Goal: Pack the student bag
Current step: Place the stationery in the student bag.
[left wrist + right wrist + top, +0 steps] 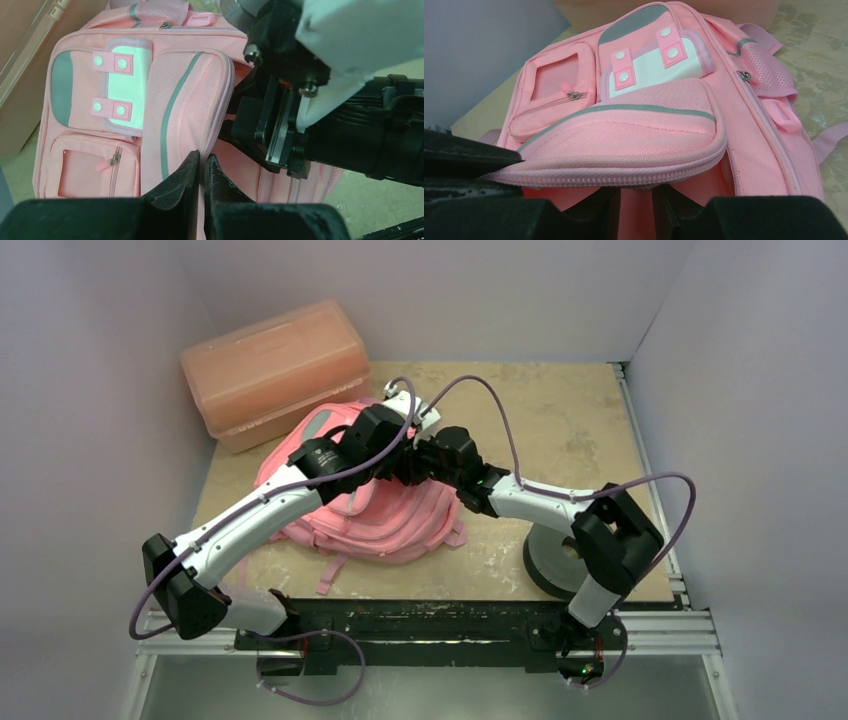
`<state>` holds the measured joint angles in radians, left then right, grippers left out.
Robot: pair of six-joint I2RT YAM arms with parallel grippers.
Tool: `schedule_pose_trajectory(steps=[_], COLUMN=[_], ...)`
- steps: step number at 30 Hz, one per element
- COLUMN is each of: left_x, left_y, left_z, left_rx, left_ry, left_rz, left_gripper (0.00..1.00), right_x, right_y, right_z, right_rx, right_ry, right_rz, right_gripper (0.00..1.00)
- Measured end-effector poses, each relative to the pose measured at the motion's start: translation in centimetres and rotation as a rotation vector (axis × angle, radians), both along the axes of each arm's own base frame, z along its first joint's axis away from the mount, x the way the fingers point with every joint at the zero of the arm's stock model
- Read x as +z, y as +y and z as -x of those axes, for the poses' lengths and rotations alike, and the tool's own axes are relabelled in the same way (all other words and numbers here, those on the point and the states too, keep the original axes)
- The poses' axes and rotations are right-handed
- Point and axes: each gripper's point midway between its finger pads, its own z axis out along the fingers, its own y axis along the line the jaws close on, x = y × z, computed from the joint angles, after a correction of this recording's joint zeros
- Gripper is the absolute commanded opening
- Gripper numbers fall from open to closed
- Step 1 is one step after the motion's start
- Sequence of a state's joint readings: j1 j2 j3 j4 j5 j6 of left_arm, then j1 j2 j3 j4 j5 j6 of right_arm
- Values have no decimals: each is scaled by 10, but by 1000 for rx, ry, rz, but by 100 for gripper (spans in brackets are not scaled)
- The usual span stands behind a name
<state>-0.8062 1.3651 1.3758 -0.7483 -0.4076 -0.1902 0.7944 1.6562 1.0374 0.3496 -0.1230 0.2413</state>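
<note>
**Top view.** One bag [400, 525] lies flat on the tabletop [570, 420]. One orange box [270, 370] sits just beyond it. There are two arms: the left arm [270, 510] and the right arm [540, 502] meet over the bag's far half. Their wrists hide both end effectors here. One dark round thing [540, 565] sits on the tabletop under the right arm's elbow; I can't tell what it is.

**Left wrist.** The left end effector [204, 167] is all but closed, pinching the zip edge of the bag's front pocket [190, 100]. The rest of the bag spreads ahead and to the left of it. On the bag's front I count four snap studs [121, 62] and two zip pulls [115, 159]. The right arm crowds in just to the right. A strip of the box shows at far left.

**Right wrist.** The right end effector [636, 205] has its jaws at a narrow gap with pink fabric between them. It is not clamped. The pocket flap is lifted just above the fingers and its mouth gapes. The left end effector is just to the left, at the flap's zip edge. The same four studs and two zip pulls lie ahead.
</note>
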Motion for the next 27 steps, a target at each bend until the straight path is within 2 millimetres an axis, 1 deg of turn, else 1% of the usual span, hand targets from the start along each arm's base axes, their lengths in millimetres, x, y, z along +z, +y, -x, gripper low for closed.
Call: schedule_pose_trajectory(steps=[2,3,6,8,9,10,11,12,14,16,18,20,23,25,26,27], left_x=[-1,-1,0,0,0,0,0,-1,-2,-4,-5,-5,-6,-6,-6,-6], left_y=[0,0,0,0,0,0,0,0,-1,-2,-2,-3,-4,-4,-4,-4], left_z=[0,0,-1,-1,-1,-1,-1,-1,-1,-1,-1,-1,0,0,0,0], left_rx=[0,1,3,2,2,2,2,2,1,-2,-4,-5,-9,-9,-9,-9], left_ry=[1,0,-2,-1,-1,-1,-1,0,4,8,11,13,18,18,17,18], left_rz=[-1,-2,-3,-3,-3,-3,-3,-4,-6,-7,-8,-8,-6,-6,-6,-6], left_gripper=[0,0,0,0,0,0,0,0,0,0,0,0,0,0,0,0], right_x=[-3,-4,1,9,14,21,34,38,56,66,69,65,48,28,14,4], right_y=[5,7,5,-4,-12,-21,-37,-40,-64,-88,-114,-139,-183,-214,-231,-239], right_z=[-3,-3,-3,0,4,9,17,19,26,32,32,27,11,1,-4,-6], right_rx=[-8,-11,-23,-45,-60,-73,-98,-104,-158,-212,-287,-363,-500,-593,-644,-668], right_ry=[17,26,29,18,9,-1,-23,-29,-69,-93,-103,-98,-49,7,52,86], right_rz=[-26,-33,-45,-44,-42,-39,-40,-42,-49,-43,-16,19,95,157,201,229], right_gripper=[29,31,40,47,51,54,57,61,68,76,83,84,89,90,89,89])
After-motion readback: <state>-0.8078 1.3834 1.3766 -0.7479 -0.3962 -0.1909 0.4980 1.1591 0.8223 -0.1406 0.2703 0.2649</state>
